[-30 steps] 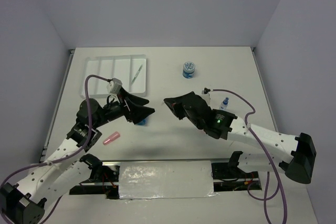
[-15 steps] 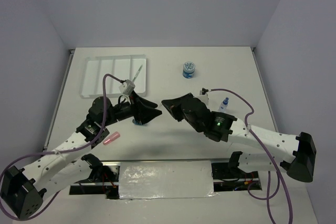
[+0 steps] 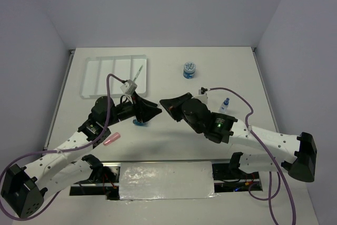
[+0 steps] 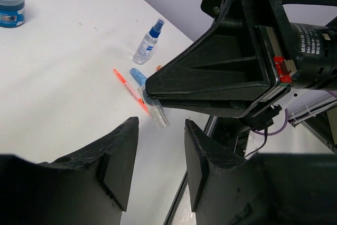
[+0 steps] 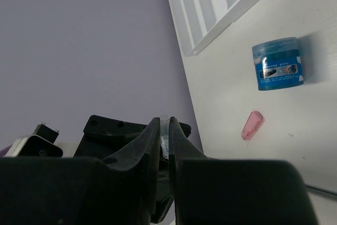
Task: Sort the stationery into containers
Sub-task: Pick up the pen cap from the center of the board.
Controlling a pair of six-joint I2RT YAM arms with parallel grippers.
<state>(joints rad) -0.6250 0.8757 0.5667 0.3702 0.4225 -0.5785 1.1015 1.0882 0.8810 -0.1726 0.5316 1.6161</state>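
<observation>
Left gripper (image 3: 155,111), top view: mine, jaws apart, tip to tip with my right gripper (image 3: 164,102). One grey-green pen (image 3: 138,73) lies in the rightmost compartment of the tray (image 3: 100,72). A blue round pot (image 3: 189,70), a second blue pot (image 3: 139,124) beneath my left wrist and a pink piece (image 3: 111,139) remain on the table (image 3: 221,67). I judge sorting barely begun.

Left wrist view: my right jaws pinch a clear blue-ended stubby piece (image 4: 157,110) just ahead of my spread fingers (image 4: 118,164); an orange pen (image 4: 128,84) lies beyond.

Right wrist view: same pinch, jaws nearly together.

Against a second ago, my left arm has reached toward the right one, its jaws narrowing.
</observation>
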